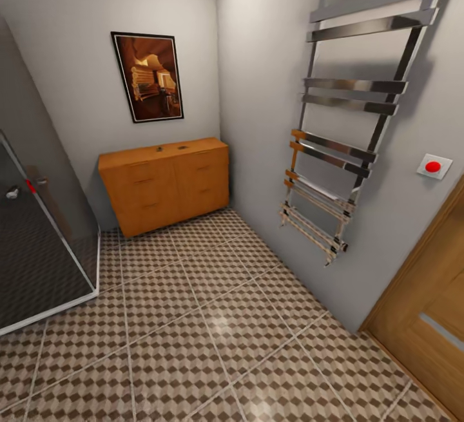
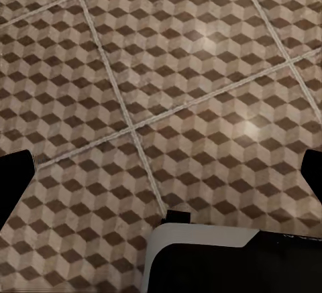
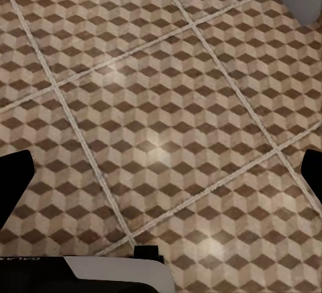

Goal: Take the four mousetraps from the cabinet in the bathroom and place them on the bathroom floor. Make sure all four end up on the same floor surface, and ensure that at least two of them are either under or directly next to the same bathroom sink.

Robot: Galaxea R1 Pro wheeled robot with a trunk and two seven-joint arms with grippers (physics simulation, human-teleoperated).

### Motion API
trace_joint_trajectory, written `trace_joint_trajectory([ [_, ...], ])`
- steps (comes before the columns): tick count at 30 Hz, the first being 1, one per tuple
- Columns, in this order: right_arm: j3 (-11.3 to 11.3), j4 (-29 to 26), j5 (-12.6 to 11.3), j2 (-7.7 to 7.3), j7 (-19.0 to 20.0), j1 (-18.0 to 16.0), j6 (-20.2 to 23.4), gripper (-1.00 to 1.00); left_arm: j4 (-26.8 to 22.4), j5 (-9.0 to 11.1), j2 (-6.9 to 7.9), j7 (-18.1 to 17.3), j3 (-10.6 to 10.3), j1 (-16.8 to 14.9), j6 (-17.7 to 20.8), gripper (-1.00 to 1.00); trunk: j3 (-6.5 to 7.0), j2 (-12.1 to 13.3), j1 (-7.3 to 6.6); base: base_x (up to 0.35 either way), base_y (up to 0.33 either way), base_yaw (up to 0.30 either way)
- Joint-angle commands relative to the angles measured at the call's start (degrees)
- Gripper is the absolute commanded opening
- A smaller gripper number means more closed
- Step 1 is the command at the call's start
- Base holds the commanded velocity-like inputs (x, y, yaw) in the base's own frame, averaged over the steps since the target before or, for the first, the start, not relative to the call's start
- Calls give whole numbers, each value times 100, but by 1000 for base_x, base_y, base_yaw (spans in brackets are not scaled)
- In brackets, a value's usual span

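A: Head view: the cabinet (image 1: 166, 183) stands against the far wall, under a framed picture (image 1: 147, 76). Two small dark things sit on its top, too small to name.

B: And the floor (image 1: 193, 325)?

A: Cube-pattern tiles run from it toward the camera. A chrome towel rack (image 1: 351, 113) hangs on the right wall, a wooden door (image 1: 428, 319) past it, and a glass shower screen (image 1: 38, 241) stands at left.

B: Grippers?

A: Left gripper (image 2: 161, 172) and right gripper (image 3: 161, 172) both spread wide over bare tiles, holding nothing.
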Motion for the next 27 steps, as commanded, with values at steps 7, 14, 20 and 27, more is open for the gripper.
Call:
trace_joint_trajectory([
  [7,51,-1,-42,3,-14,-2,-14,100,5,33,-2,28,-50,-5,-18,100,-11,-11,3,0,0,279],
  [14,51,-1,-40,-2,-14,-2,-14,100,4,33,-5,28,-50,-9,-18,100,-11,-11,3,0,0,161],
  [20,51,-1,-40,-3,-14,-2,-14,100,3,33,-10,28,-50,-7,-18,100,-11,-11,3,10,-1,33],
  [27,55,-1,-40,-4,-14,-2,-18,100,3,33,-11,28,-50,-6,-18,100,-11,-11,3,166,-56,7],
])
